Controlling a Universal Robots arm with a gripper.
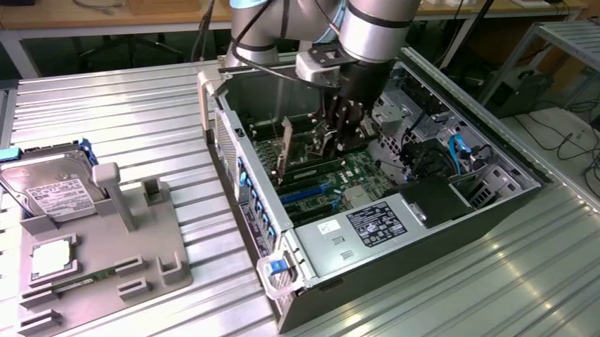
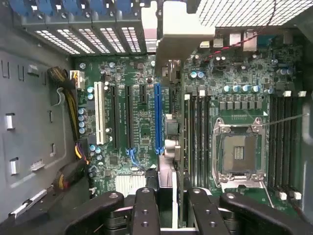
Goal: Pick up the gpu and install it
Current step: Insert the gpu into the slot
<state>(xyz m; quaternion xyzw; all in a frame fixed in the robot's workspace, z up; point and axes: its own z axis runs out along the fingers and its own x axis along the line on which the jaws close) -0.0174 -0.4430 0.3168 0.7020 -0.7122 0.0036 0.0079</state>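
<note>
1. The arm reaches down into the open computer case, which lies on its side on the ribbed metal table.
2. The gripper is inside the case, above the motherboard, and its fingers are clenched on the gpu.
3. The gpu stands on edge between the fingers, its pale metal bracket toward the case's rear wall on the exterior view's left.
4. In the wrist view the gpu runs edge-on away from the gripper, just beside the blue expansion slot; whether it is seated in a slot cannot be told.
5. The empty CPU socket sits to one side of the card, with memory slots between them.
6. On the exterior view's left, well apart from the case, a gray holder tray rests on the table.
7. A silver hard drive with a white label leans in the tray, and a slim green memory stick lies near the tray's front edge.
</note>
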